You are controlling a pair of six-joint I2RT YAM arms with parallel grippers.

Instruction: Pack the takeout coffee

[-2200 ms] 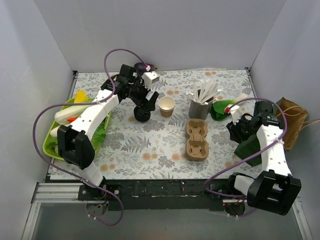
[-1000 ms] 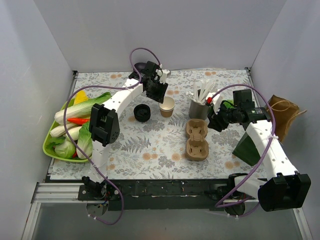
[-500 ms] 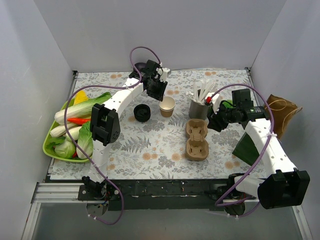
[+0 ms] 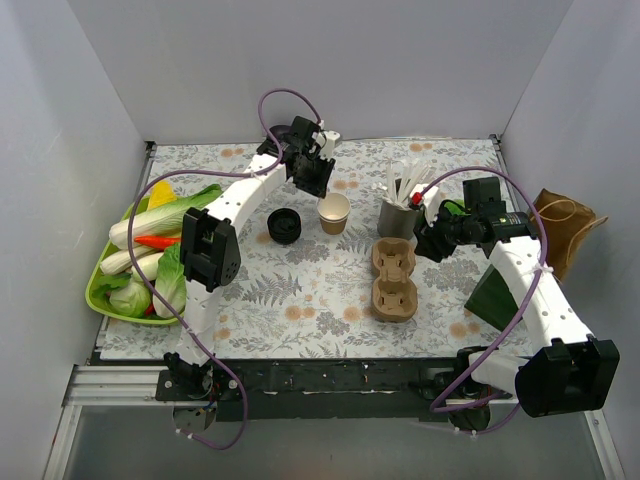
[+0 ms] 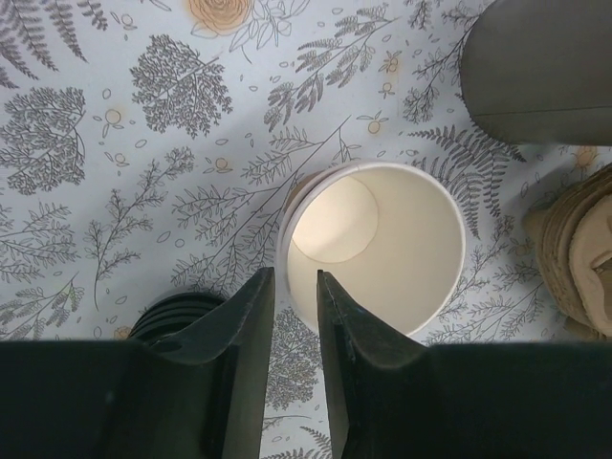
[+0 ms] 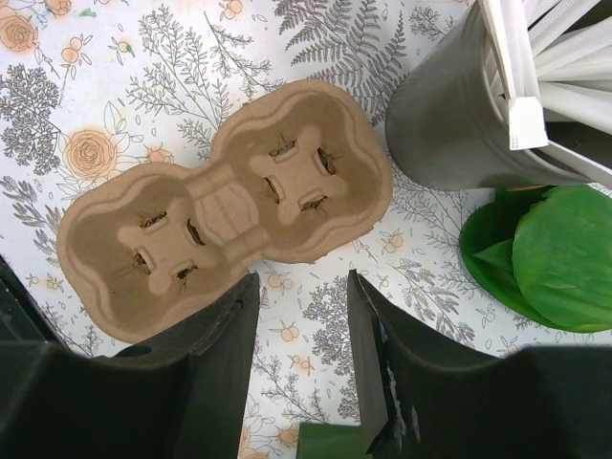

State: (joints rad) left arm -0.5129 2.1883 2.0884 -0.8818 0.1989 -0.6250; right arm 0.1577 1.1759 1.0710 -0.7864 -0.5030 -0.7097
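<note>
The takeout coffee cup (image 4: pixel 333 212) (image 5: pixel 373 249) is a small tan paper cup with a rolled white rim, nested in another cup. It stands upright with its top open on the floral tabletop (image 4: pixel 300 290), far of centre. Its white inside shows down to the bare round bottom. A stack of black lids (image 4: pixel 284 225) sits near its left.

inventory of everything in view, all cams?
cups: 2, nested, tan, white inside, no lid, centre-back
lids: 1 stack, black, left of cups
carrier: 1, tan, two empty slots, centre
holder: 1, grey, white sticks inside, behind carrier
leaves: green, right of holder
bag: 1, dark green, right
paper bag: 1, brown, far right
tray: 1, green, vegetables, left
left gripper: narrowly open, above cups
right gripper: open, above carrier
</note>
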